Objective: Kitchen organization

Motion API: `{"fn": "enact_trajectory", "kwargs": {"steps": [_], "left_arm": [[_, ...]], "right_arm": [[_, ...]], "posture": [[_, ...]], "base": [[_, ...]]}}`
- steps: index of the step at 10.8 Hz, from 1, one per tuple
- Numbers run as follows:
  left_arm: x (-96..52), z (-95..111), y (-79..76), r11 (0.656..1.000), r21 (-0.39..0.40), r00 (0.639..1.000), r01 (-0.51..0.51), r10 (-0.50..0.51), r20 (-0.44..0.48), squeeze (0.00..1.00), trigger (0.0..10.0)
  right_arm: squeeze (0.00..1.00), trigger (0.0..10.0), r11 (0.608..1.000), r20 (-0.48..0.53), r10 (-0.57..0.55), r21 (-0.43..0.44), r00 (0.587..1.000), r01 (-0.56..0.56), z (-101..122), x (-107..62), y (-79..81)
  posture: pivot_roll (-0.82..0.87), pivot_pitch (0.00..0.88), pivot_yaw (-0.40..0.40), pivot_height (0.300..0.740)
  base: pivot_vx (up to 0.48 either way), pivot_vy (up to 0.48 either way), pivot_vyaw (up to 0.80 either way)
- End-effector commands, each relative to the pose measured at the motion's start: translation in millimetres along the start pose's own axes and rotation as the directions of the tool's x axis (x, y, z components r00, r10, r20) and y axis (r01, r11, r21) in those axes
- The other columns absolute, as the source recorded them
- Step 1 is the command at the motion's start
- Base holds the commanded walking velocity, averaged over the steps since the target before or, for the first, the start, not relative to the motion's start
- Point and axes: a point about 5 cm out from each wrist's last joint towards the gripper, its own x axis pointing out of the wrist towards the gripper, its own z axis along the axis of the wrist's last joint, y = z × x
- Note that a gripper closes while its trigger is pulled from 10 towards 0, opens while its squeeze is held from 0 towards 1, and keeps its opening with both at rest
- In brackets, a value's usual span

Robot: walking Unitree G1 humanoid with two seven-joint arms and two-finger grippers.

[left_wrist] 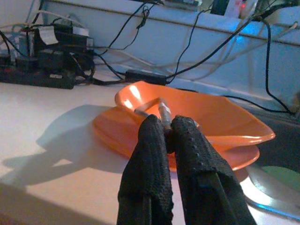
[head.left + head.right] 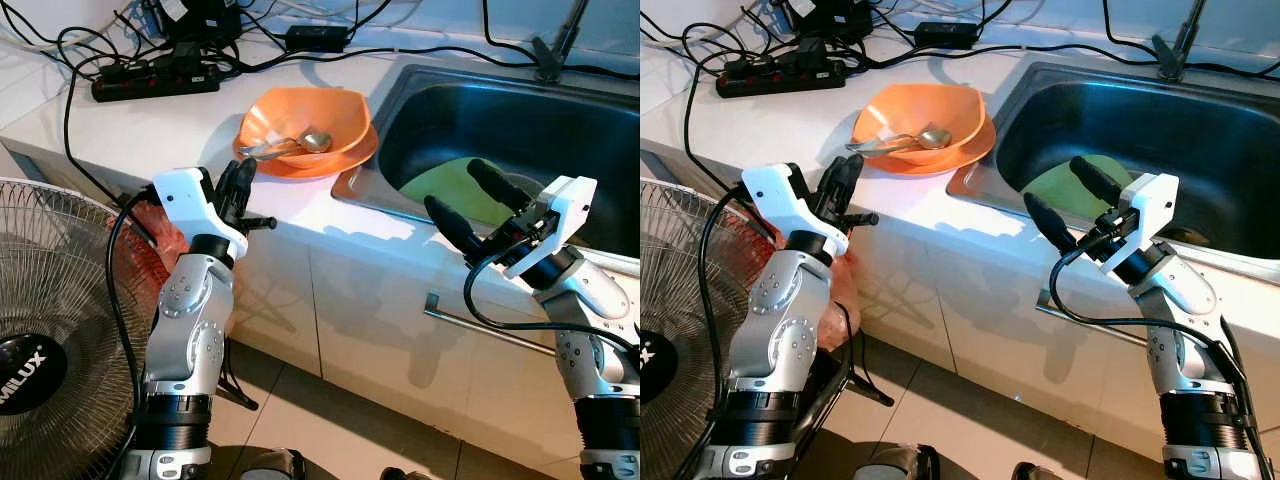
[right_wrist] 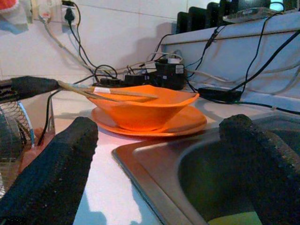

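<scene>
Worktop: white, carrying the task's things beside a steel sink; a black power strip and loose cables lie at the back, near the wall.

Orange bowl: sits in an orange plate, the pair just beside the sink's rim; a metal spoon lies in the bowl, its scoop inside and its handle reaching over the near edge toward the left arm.

Left end effector: raised at the worktop's front edge, fingers clenched together; the left wrist view puts their tips at the ends of the chopsticks, but whether they pinch the sticks or merely meet in front of them cannot be told.

Right end effector: released, fingers wide apart, hovering over the front rim of the sink; a yellow-green item lies in the basin beneath it.

Fan: floor-standing, beside the left arm, clear of the work.

Step in hand, as judged: taking the chopsticks from the bowl with the left arm; to do it well, confirm the fingers sit squarely across the sticks rather than at their very tips; lift along the sticks' line so they clear the rim without dragging the bowl or shifting the plate; keep the wrist clear of the cables behind; the right arm can wait over the sink.
</scene>
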Motion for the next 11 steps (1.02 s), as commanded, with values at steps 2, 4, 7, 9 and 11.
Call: {"fn": "enact_trajectory", "kwargs": {"steps": [2, 4, 7, 9, 11], "left_arm": [[1.7, 2, 2.0, 1.000, 0.005, 1.000, -0.010, 0.010, 0.010, 0.00, 0.0], [4.0, 7, -3.1, 0.999, 0.035, 0.999, 0.016, -0.017, 0.030, 0.00, 0.0], [7.6, 23, -16.3, 0.994, 0.081, 0.993, 0.072, -0.080, 0.089, 0.00, 0.0], [13.1, 60, -35.8, 0.974, 0.184, 0.961, 0.129, -0.169, 0.218, 0.00, 9.5], [18.2, 90, -54.3, 0.960, 0.226, 0.919, 0.168, -0.235, 0.317, 0.00, 10.0]], "right_arm": [[0.00, 10.0, 1.000, 0.005, -0.007, -0.008, 1.000, 0.008, 0, 0.2, -0.7], [0.00, 10.0, 1.000, 0.006, -0.012, -0.008, 1.000, 0.012, 0, 0.2, -0.7], [0.00, 10.0, 1.000, 0.009, -0.015, -0.008, 1.000, 0.015, 0, 0.5, -1.1], [0.00, 10.0, 1.000, 0.011, -0.024, -0.012, 1.000, 0.024, 1, 0.9, -3.1], [0.00, 10.0, 1.000, 0.016, -0.026, -0.013, 1.000, 0.026, 2, 2.6, -2.7]], "posture": [[0.08, 0.114, 0.083, 0.740], [0.08, 0.112, 0.084, 0.740], [0.08, 0.112, 0.084, 0.740], [0.08, 0.113, 0.082, 0.740], [0.08, 0.111, 0.082, 0.740]], "base": [[0.000, 0.000, 0.00], [0.000, 0.000, 0.00], [0.000, 0.000, 0.00], [0.000, 0.000, 0.00], [0.000, 0.000, 0.00]]}}
